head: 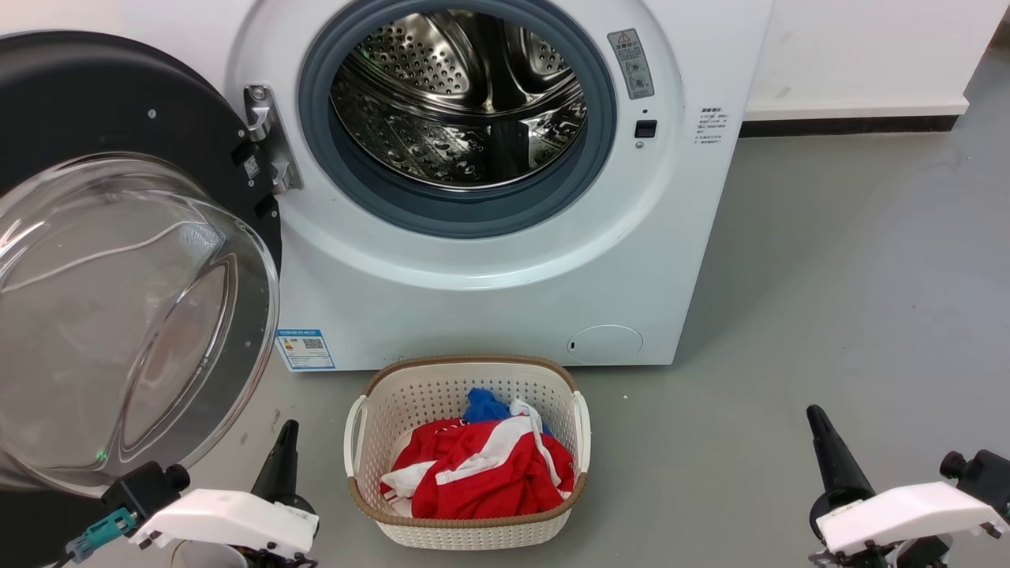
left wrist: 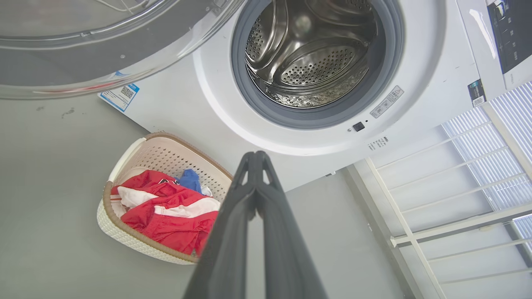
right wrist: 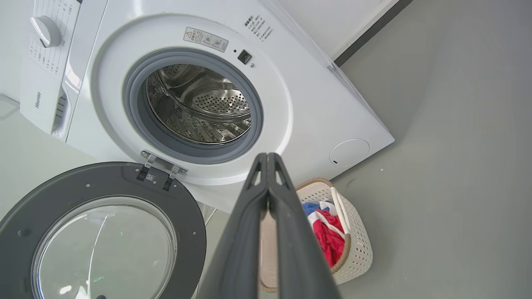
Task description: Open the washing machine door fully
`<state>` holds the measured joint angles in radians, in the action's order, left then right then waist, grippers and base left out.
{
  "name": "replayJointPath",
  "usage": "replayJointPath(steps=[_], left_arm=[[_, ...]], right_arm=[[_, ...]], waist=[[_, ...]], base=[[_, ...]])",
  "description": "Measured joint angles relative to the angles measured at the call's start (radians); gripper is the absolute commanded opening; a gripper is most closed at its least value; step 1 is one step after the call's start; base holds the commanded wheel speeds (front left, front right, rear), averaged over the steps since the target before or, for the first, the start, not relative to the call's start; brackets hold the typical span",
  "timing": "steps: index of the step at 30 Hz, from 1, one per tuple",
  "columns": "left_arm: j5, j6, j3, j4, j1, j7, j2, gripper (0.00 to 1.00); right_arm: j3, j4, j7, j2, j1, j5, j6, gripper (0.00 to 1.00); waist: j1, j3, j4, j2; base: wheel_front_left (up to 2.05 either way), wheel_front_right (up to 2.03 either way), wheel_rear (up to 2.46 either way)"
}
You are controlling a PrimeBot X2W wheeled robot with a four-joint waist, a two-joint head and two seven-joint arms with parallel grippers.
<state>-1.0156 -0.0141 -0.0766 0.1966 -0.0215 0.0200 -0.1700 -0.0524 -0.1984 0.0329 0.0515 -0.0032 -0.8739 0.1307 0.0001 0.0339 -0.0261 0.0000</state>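
Washing machine door [head: 134, 276] swung wide on its metal hinge [head: 268, 138], standing left of the drum opening [head: 458, 102], glass bowl facing the robot.

Left gripper [left wrist: 255, 157]: fingers pressed together tip to tip, nothing between them, low beside the door's lower rim, no contact seen. Right gripper [right wrist: 268, 157]: fingers likewise together, empty, well apart from the door at the robot's right. Laundry basket [head: 465, 536] with red, white and blue clothes [head: 473, 473] sits on the grey floor [head: 828, 276] before the machine, between the two grippers.
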Motion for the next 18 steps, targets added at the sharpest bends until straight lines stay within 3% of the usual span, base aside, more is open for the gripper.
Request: replayJointPath(steps=[18], left_arm=[[-0.172,0.041,0.055,0.014,-0.024,-0.036,0.034,0.0]], right_arm=[[-0.018,-0.013,0.022,0.0,-0.033,-0.213,0.0,0.0]], waist=[[0.0,-0.008,0.006,0.0]], base=[[0.0,0.0,0.0]])
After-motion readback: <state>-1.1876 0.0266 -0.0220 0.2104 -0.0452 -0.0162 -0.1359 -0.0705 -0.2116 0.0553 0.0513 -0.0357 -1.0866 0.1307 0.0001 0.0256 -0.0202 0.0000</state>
